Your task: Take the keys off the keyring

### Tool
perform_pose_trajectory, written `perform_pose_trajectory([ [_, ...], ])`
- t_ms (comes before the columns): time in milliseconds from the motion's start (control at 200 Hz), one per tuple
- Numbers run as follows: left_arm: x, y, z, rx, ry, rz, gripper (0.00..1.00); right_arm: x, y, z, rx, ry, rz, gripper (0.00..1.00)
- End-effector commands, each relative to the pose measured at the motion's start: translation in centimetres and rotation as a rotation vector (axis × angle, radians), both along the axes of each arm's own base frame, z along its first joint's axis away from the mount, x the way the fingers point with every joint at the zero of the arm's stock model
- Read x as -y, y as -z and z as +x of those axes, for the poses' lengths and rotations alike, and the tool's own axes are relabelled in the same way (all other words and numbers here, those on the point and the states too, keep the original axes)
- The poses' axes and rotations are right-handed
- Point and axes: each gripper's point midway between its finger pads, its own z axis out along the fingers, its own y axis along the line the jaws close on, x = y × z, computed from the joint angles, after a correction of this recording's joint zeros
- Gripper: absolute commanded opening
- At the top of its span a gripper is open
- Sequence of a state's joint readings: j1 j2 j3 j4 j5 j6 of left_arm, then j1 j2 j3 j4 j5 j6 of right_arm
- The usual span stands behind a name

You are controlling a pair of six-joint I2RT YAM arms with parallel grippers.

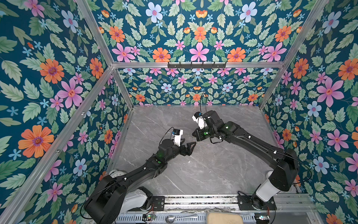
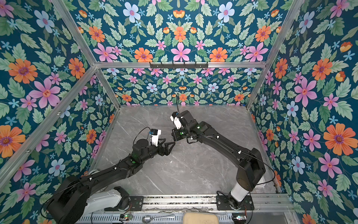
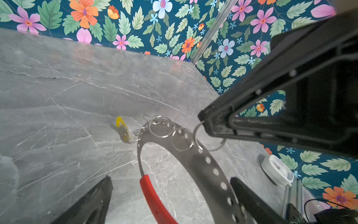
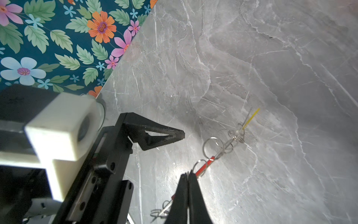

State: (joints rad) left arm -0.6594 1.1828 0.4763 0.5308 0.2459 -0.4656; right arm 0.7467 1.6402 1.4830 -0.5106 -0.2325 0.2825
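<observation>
The keyring (image 3: 201, 161), a grey hoop pierced with holes and carrying a red sleeve (image 3: 153, 197), hangs above the marble table. Small split rings (image 3: 160, 127) sit along its edge. A key with a yellow tag (image 3: 123, 129) dangles from its far end. My right gripper (image 4: 188, 174) is shut on one split ring (image 3: 196, 133) at the hoop's rim. My left gripper (image 3: 170, 179) is open and straddles the hoop, with one of its fingers (image 3: 249, 199) close beside the grey band. In both top views the left gripper (image 1: 190, 145) and the right gripper (image 1: 193, 134) meet at mid-table. Edge on, the hoop (image 4: 217, 155) and the yellow tag (image 4: 250, 118) show in the right wrist view.
A white lidded box (image 3: 276, 170) sits by the table's right edge near the right arm's base. A spoon (image 1: 180, 218) and a beige sponge (image 1: 224, 218) lie on the front rail. A black hook rack (image 1: 196, 65) hangs on the back frame. Floral walls enclose the table (image 1: 203, 170).
</observation>
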Motion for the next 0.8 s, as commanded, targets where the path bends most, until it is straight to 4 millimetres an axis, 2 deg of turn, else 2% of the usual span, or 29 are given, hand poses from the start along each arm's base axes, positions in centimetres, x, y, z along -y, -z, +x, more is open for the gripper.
perform_pose_trajectory([
  [0,-0.4,0.5,0.4,-0.016,-0.032,0.023,0.88,0.2,-0.2,0.2,0.033,0.009,-0.033,0.0],
  [135,-0.2,0.1,0.0,-0.01,-0.014,0.004,0.72,0.2,-0.2,0.2,0.037,0.006,-0.044,0.0],
  [360,0.1,-0.5,-0.1,-0.008,0.002,-0.027,0.31,0.0,-0.2,0.1,0.033,-0.001,-0.036,0.0],
  [595,0.4,-1.5,-0.2,-0.043,0.003,-0.129,0.03,0.1,-1.1,0.4,0.058,0.023,-0.01,0.0],
  [610,0.5,-1.6,-0.3,-0.047,0.005,-0.136,0.03,0.2,-1.2,0.4,0.064,0.026,-0.009,0.02],
  [715,0.6,-2.3,-0.5,-0.072,0.01,-0.185,0.0,1.0,-2.8,0.5,0.126,0.047,0.012,0.35],
  [795,0.7,-2.7,-0.7,-0.094,0.022,-0.212,0.0,1.9,-4.7,0.5,0.18,0.068,0.063,0.42],
])
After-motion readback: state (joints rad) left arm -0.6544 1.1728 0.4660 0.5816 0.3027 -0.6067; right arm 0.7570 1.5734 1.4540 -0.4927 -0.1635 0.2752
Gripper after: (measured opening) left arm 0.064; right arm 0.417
